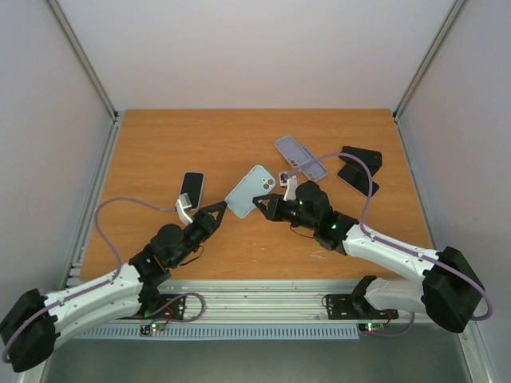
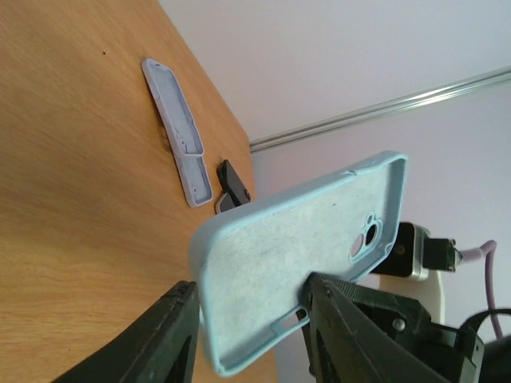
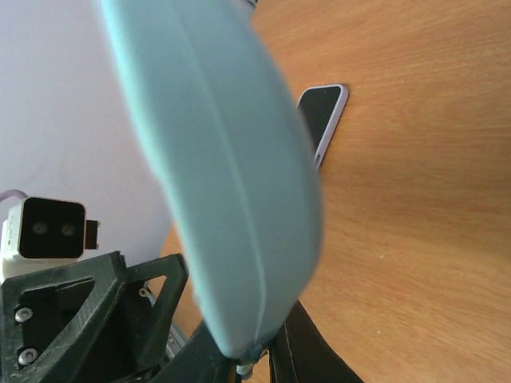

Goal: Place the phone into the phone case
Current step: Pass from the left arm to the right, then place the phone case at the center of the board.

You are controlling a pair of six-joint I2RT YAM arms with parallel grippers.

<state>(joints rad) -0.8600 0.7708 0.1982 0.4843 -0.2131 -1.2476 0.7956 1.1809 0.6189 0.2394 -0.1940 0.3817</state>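
Mid-frame in the top view, raised off the worktop (image 1: 160,152): pale blue phone case (image 1: 251,189), tilted, camera cutout at its upper right end. Pinched at the lower right edge by the right jaws, closed tight on the rim. From the right wrist, a blurred blue bulk across the upper middle of the frame, its end nipped between two dark fingers (image 3: 299,355) at the bottom. Left jaws apart, straddling the case's lower left corner. In the left wrist view, lined inside of the case facing the camera, a sliver of gap beside the left-hand finger (image 2: 164,339), the other finger close against the rim, contact unclear.

Phone (image 1: 192,189) flat on the worktop left of centre, dark screen up, well clear of the held case. Between the two: the left arm's fingers and its white wrist camera (image 1: 185,203), right at the phone's lower end.

Above and right of centre, a lavender case (image 1: 300,158) lying flat. Farther right, near the worktop's edge, two black pieces (image 1: 361,158), one above the other, kind not clear. Lilac cable (image 1: 351,163) arching from the right arm over that corner.
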